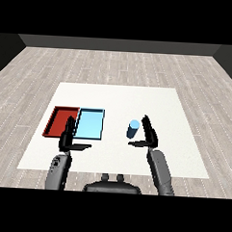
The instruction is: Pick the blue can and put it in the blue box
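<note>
White desk (119, 96) carries our blue can (133, 129), standing right of the blue tray (90, 125). Our right hand (149, 134) is spread just beside the can. Our left hand (68, 136) is spread too.

White table (173, 159) with red tray (57, 120), blue tray (91, 124), seemingly upright blue can (132, 130).

Single head view, down and forward over the white table (119, 96).
</note>
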